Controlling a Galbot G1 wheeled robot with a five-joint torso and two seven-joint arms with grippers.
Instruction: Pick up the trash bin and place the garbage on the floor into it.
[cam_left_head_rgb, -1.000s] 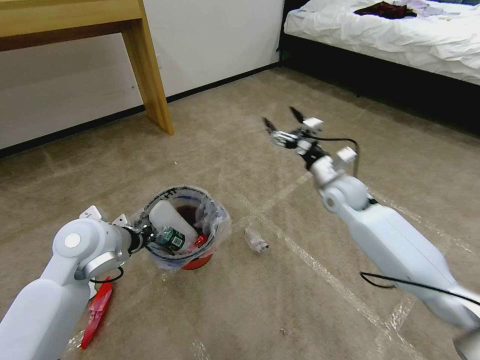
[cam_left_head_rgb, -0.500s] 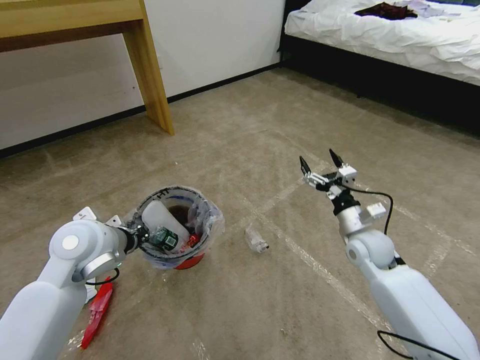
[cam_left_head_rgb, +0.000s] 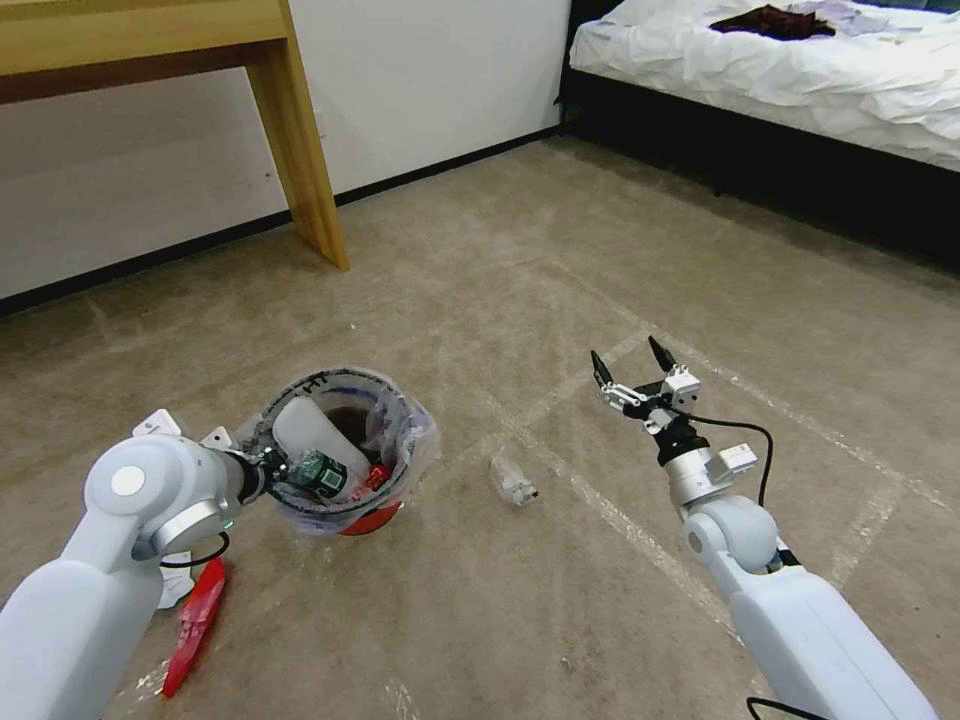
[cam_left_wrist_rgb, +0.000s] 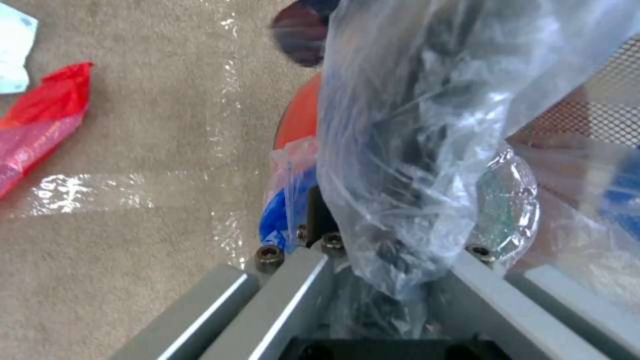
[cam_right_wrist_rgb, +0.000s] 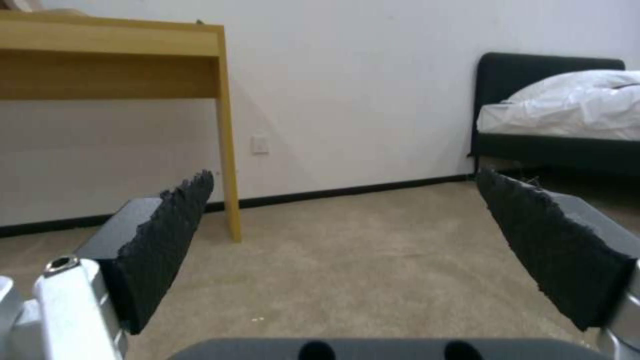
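1. Because the trash bin has to go wherever the litter lies, it is carried rather than parked: it hangs at the near left just above the floor, gripped at its near-left rim.
2. Holding it is the left pincer, closed on the rim with the crinkly clear liner bunched between its fingers, as the left wrist view shows; the red wall of the bin shows beside it.
3. Inside the bin already sit a white slipper, a green-labelled bottle and something red, so part of the job looks done.
4. Just right of the bin, a crumpled clear plastic piece lies on the carpet beside a tape line; it seems the nearest item left to collect.
5. Further right, the right pincer hovers above the floor with its jaws spread wide and nothing between them, pointing toward the far wall, probably ready for a pick.
6. At the near left edge, a red wrapper and a bit of white paper rest on the carpet under the left arm.
7. Beyond, a wooden table stands at the far left and a bed at the far right.
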